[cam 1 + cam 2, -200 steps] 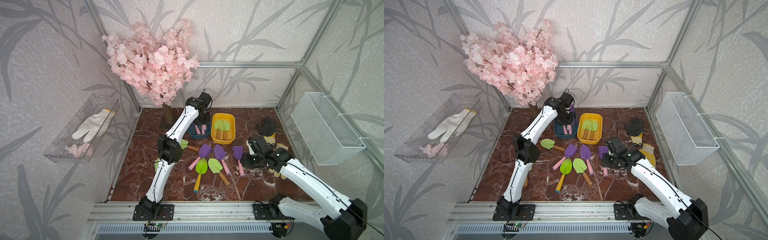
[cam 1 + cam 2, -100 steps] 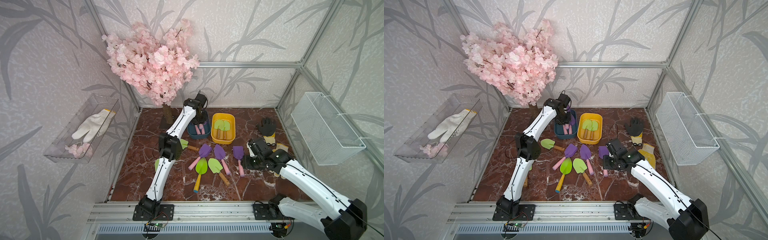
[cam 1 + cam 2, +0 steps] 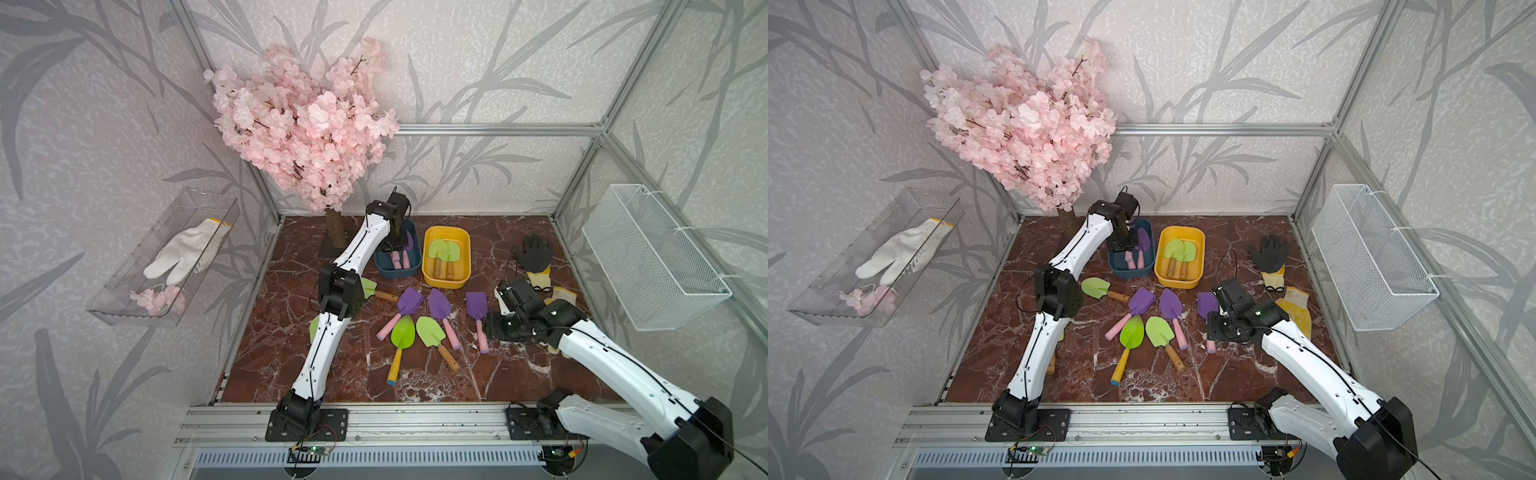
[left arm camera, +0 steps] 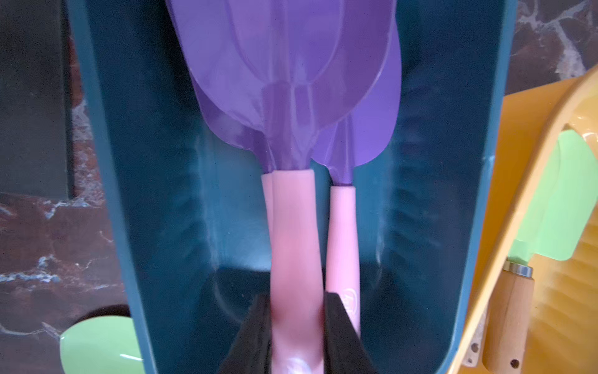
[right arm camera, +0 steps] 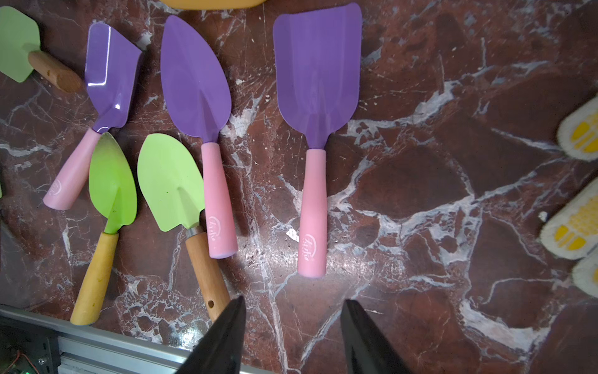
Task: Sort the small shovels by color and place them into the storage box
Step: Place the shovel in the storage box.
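Note:
My left gripper (image 4: 296, 323) is shut on the pink handle of a purple shovel (image 4: 291, 81). It holds the shovel low inside the dark blue storage box (image 4: 453, 162), above other purple shovels (image 4: 372, 129) lying there. In both top views this gripper (image 3: 395, 245) hangs over the blue box (image 3: 395, 274). The yellow box (image 3: 444, 284) beside it holds two green shovels (image 3: 442, 251). My right gripper (image 5: 293, 311) is open and empty above the floor. It is just short of the handle end of a square purple shovel (image 5: 318, 74). Three purple and several green shovels (image 3: 402, 332) lie loose on the floor.
A black glove (image 3: 535, 253) and yellow-white gloves (image 3: 563, 295) lie at the right of the floor. A pink blossom tree (image 3: 307, 124) stands at the back left corner. A wire basket (image 3: 652, 257) hangs on the right wall and a clear tray (image 3: 124, 307) on the left wall.
My left gripper has shifted slightly left and down into the blue box, still holding the purple shovel. The right gripper has drifted a little toward the front edge.

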{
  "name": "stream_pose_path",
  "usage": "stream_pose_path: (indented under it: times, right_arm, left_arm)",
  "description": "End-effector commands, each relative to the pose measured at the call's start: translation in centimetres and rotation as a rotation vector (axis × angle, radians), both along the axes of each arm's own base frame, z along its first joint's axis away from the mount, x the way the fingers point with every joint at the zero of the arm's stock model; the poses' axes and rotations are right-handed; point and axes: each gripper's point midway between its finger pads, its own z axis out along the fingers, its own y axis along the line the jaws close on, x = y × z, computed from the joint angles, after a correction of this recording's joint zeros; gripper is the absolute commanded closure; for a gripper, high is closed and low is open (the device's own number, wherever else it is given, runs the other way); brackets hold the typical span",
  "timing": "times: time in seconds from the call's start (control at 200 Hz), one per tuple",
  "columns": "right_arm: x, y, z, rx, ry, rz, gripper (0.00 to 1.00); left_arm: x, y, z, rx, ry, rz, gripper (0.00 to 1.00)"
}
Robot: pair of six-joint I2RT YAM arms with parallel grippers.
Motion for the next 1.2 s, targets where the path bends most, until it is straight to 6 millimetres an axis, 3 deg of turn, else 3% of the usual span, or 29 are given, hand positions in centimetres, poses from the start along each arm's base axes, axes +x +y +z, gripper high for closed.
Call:
stream_pose_path:
  times: [0.0, 0.355, 0.8, 1.195]
  right_arm:
    - [-0.2, -0.2, -0.4, -0.004, 0.01, 0.002, 0.48]
    - [-0.2, -0.3, -0.6, -0.005, 0.017, 0.003, 0.48]
    - [-0.1, -0.3, -0.8, -0.006, 0.023, 0.003, 0.48]
    - [-0.1, -0.3, -0.9, -0.007, 0.027, 0.001, 0.48]
  left_arm:
    - [0.2, 1.2, -1.3, 0.052, 0.018, -0.008, 0.84]
    - [-0.3, 2.2, -2.3, 0.107, 0.049, -0.015, 0.84]
    - [-0.8, 3.2, -1.7, 0.153, 0.047, -0.02, 0.84]
    - [-0.9, 3.9, -2.2, 0.173, 0.061, -0.017, 0.84]
